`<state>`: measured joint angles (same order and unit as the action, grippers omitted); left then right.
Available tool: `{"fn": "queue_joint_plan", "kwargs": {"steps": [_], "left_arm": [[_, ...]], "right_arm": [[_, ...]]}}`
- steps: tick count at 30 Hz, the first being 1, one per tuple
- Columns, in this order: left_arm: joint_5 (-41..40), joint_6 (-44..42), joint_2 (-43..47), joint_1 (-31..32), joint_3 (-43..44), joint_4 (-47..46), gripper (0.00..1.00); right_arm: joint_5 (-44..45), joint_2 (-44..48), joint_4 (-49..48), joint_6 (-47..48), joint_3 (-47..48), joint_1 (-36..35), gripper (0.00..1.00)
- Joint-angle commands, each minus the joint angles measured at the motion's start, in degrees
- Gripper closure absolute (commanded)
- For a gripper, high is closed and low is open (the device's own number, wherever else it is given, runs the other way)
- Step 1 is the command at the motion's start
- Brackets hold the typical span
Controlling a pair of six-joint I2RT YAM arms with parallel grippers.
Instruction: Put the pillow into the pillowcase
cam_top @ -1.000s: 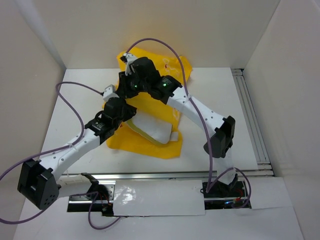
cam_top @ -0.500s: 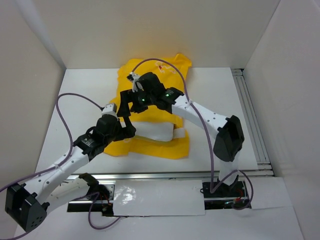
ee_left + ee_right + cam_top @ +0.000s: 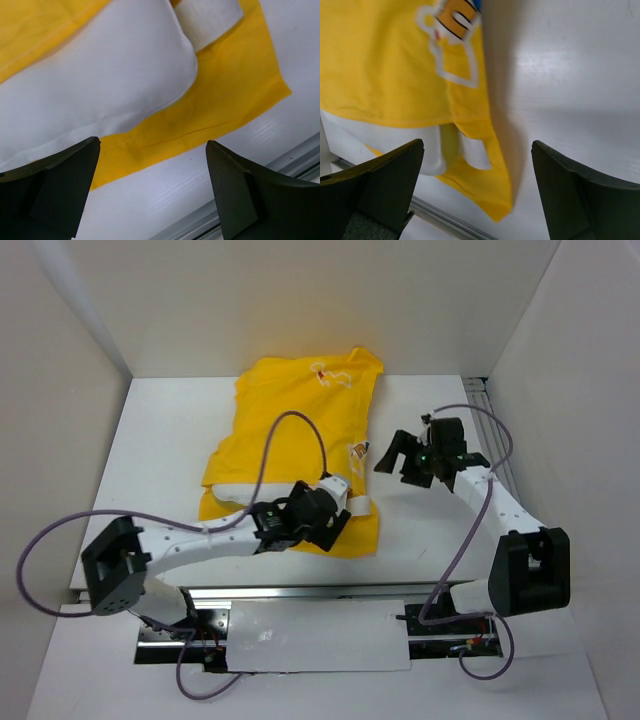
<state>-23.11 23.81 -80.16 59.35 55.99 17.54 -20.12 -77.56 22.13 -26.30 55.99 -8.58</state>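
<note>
Overhead looks down; close wrist views share pillowcase (image 3: 225, 100) corner

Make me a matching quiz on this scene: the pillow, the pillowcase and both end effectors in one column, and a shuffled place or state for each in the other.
1. pillow
2. pillowcase
3. left end effector
4. right end effector

A. open, by the case's right edge
B. yellow, spread on the table
C. open, over the case's near edge
D. white, sticking out of the opening

Pairs: 1-D, 2-B, 3-C, 4-A.

Hand (image 3: 476, 145) spread — pillowcase (image 3: 385, 65) beneath, white pillow (image 3: 380, 142) peeking at hem
</note>
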Motion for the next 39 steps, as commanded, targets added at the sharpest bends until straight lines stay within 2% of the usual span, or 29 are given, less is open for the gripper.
{"fn": "queue_joint_plan", "kwargs": {"steps": [1, 6, 9, 13, 15, 18, 19, 20, 26, 33, 34, 35, 36, 37, 38, 39], "left_arm": [[-8.18, -5.09, -7.69, 2.35, 5.0, 1.27, 0.0], [-11.68, -5.8, -15.09, 2.96, 8.0, 0.74, 0.0], [-17.56, -4.92, -19.22, 2.96, 11.85, 1.61, 0.0], [-19.06, -4.92, -23.1, 1.74, 13.1, 1.01, 0.0], [-19.78, -4.31, -24.25, 1.73, 13.1, -0.13, 0.16], [-17.24, -3.16, -25.4, -0.55, 13.79, -0.67, 0.53], [-17.23, -2.2, -25.4, -1.08, 14.76, 0.2, 0.88], [-17.23, -0.36, -25.4, -1.78, 14.77, 0.21, 1.0], [-18.28, 1.58, -22.15, -2.84, 16.08, 1.27, 1.0], [-18.28, 2.91, -18.11, -2.84, 17.93, 1.8, 1.0], [-18.28, 2.91, -17.58, -3.36, 17.93, 1.8, 1.0], [-18.28, 2.91, -17.05, -3.37, 17.93, 1.8, 1.0], [-18.28, 2.91, -16.26, -3.98, 17.93, 1.1, 1.0], [-18.8, 3.78, -16.26, -4.5, 17.93, 1.09, 1.0], [-18.81, 4.39, -16.26, -5.03, 19.23, 0.57, 1.0], [-18.11, 5.27, -16.26, -5.56, 19.94, 0.57, 1.0]], "right_arm": [[-6.06, 3.29, 0.02, 1.34, -4.38, 3.47, 0.05], [-11.33, 1.46, -0.76, 4.33, -7.03, 4.71, 0.05], [-12.83, -0.74, -2.26, 5.73, -9.75, 4.71, 0.06], [-13.37, -3.03, -2.88, 6.35, -10.89, 4.19, 0.07], [-13.37, -3.04, -2.88, 6.88, -11.51, 4.18, 0.07], [-11.53, -2.51, -3.4, 7.67, -14.14, 2.17, 0.09], [-9.09, -2.51, -3.93, 7.67, -14.76, 1.38, 0.09], [-7.84, -2.51, -4.46, 7.67, -15.29, -0.37, 0.09], [4.28, -8.04, -6.3, 8.2, -13.89, -6.35, 0.1], [5.35, -12.43, -14.47, 6.97, -9.76, -12.42, 0.11], [7.27, -12.96, -16.83, 6.36, -8.8, -13.21, 0.14], [7.81, -13.93, -17.9, 5.83, -8.27, -13.22, 0.26], [7.81, -14.54, -17.91, 5.83, -6.7, -13.22, 0.52], [7.81, -14.55, -17.91, 4.87, -5.81, -13.83, 0.85], [8.6, -13.51, -15.74, 4.25, -5.19, -13.83, 1.0], [8.08, -12.28, -14.76, 4.24, -5.19, -14.36, 1.0]]}}
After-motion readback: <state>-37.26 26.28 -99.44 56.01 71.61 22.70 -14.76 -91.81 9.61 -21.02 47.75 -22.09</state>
